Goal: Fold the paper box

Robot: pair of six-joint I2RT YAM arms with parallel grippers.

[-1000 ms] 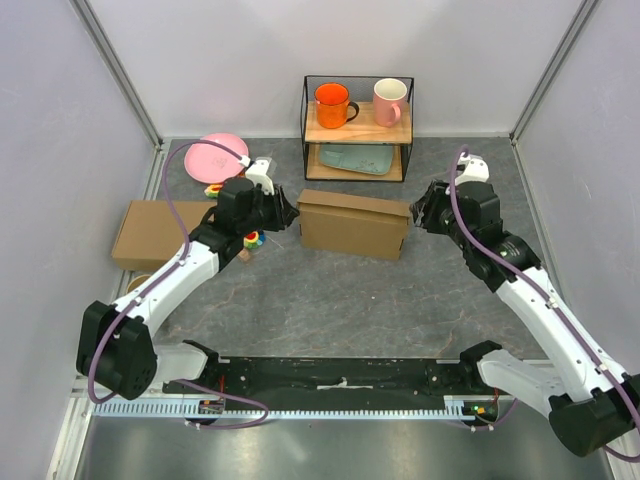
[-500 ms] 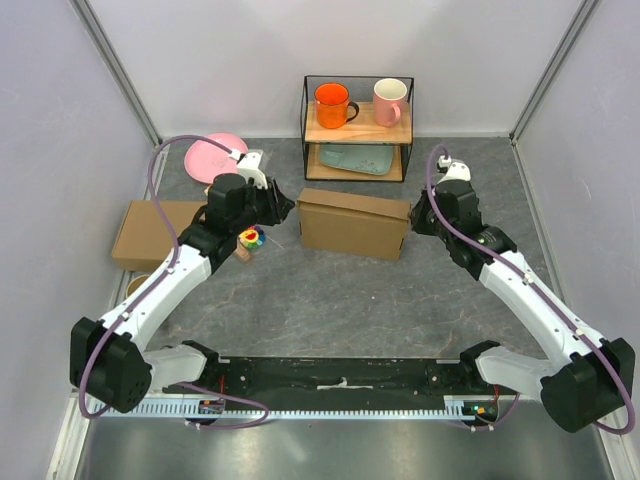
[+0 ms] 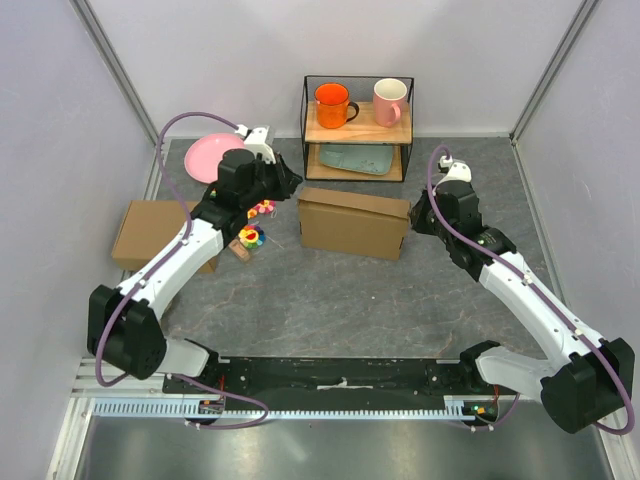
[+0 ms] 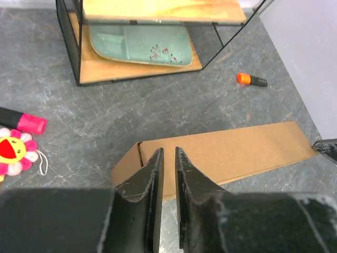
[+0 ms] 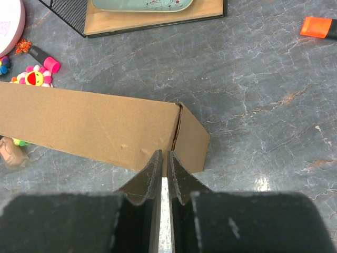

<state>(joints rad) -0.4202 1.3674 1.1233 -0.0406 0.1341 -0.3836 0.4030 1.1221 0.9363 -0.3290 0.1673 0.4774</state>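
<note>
- The plain brown corrugated cardboard box (image 3: 354,224) is seen closed into a shallow rectangle at the middle of the grey tabletop (image 3: 330,300), with a black wire rack (image 3: 357,128) at its 12 o'clock.
- The left hand (image 4: 168,154) is held just off the box's 10 o'clock corner, fingers nearly pressed together and nothing pinched.
- The right hand (image 5: 164,155) is poised at the 3 o'clock end, likewise pressed together and empty.
- Folding is judged all but finished; a settling press on the lid, or a clean retreat, is called for next.
</note>
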